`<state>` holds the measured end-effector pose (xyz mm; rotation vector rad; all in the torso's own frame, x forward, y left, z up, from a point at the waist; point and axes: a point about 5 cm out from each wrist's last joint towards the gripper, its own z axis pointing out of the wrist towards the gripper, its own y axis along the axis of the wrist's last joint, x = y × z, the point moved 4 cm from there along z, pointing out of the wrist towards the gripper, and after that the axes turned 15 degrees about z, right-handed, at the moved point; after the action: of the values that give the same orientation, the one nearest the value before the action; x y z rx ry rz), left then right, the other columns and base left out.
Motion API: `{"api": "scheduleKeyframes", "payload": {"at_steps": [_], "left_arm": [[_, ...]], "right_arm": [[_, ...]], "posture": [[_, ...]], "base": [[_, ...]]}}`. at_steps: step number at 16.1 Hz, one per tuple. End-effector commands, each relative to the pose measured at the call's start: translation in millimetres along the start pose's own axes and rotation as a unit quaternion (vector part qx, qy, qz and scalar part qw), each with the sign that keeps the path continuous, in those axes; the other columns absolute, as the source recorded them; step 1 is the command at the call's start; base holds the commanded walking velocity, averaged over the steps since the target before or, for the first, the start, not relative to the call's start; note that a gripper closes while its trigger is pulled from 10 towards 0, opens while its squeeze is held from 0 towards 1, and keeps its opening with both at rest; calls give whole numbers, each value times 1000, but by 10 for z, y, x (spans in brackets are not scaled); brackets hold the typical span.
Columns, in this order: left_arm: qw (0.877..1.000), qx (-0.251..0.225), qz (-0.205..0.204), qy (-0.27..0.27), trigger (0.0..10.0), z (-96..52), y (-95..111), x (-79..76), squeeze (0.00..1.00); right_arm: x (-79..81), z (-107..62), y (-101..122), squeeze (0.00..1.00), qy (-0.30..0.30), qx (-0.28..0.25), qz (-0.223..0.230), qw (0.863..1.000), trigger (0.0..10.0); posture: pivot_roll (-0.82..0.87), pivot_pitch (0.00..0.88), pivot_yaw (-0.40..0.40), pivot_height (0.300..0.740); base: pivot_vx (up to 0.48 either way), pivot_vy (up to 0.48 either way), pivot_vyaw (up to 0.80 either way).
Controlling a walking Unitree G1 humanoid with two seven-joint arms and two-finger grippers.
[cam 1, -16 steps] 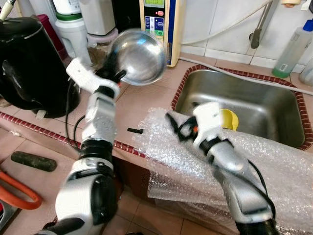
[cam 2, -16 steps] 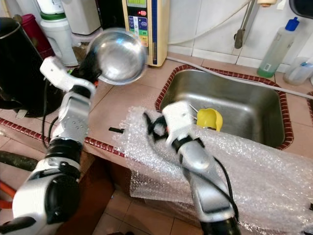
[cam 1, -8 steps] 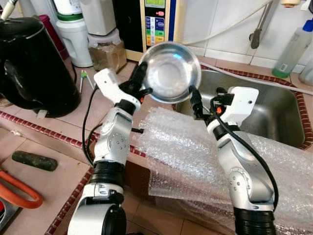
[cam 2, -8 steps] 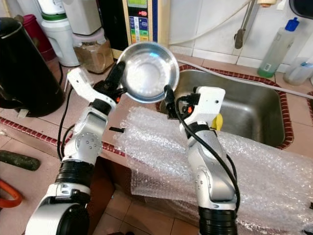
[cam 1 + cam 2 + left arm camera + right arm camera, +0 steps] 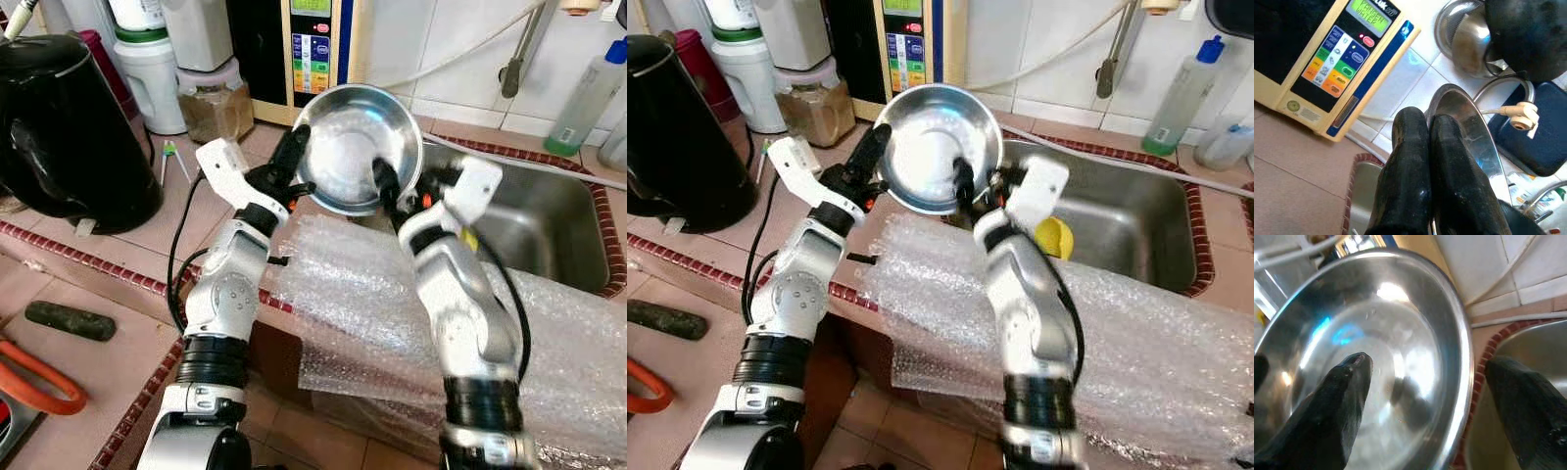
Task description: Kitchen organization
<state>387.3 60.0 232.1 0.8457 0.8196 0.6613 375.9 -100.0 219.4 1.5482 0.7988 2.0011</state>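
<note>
Since a moment ago the right claw (image 5: 1420,396) has swung up, spread wide around the steel bowl's (image 5: 359,147) rim. Left claw (image 5: 1425,147) pinches it above counter (image 5: 294,211) and sink (image 5: 549,230). Handover looks half done; bowl not placed yet.

Counting one round shiny steel bowl (image 5: 359,147), one rectangular stainless sink (image 5: 549,220), one crinkled clear bubble-wrap sheet (image 5: 353,304), one black kettle (image 5: 59,127), one small yellow cup (image 5: 1054,238) (partly hidden), one pale green plastic bottle (image 5: 591,96), one cream water-purifier panel (image 5: 318,49).
</note>
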Motion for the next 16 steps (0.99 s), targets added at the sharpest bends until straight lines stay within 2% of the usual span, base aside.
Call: {"api": "scheduleKeyframes", "payload": {"at_steps": [1,2,7,9,13,16], "left_arm": [[999,-2,-42,-5,0,-21,-103,-181,0],[999,-2,-42,-5,0,-30,-102,-177,0],[999,2,-45,-1,0,-49,-90,-170,0],[999,4,-47,-1,0,-52,-98,-171,0],[999,6,-49,-2,0,-45,-102,-178,0],[999,6,-48,0,0,-48,-101,-171,0]], "right_arm": [[38,48,-13,0,-5,-2,46,999,0],[38,62,-29,0,-11,-2,78,997,0],[-58,90,-83,0,-32,11,128,991,0],[-1,67,-200,0,-11,52,118,992,0],[36,55,-274,0,4,82,115,990,0],[-13,55,-291,0,-7,94,115,989,0]], "posture": [[-17,44,44,740],[-16,44,42,740],[-14,46,40,740],[-14,46,40,740],[-23,45,43,740],[-22,46,43,740]], "base": [[0,0,0],[0,0,0],[0,0,0],[0,0,0],[0,0,0],[0,0,0]]}}
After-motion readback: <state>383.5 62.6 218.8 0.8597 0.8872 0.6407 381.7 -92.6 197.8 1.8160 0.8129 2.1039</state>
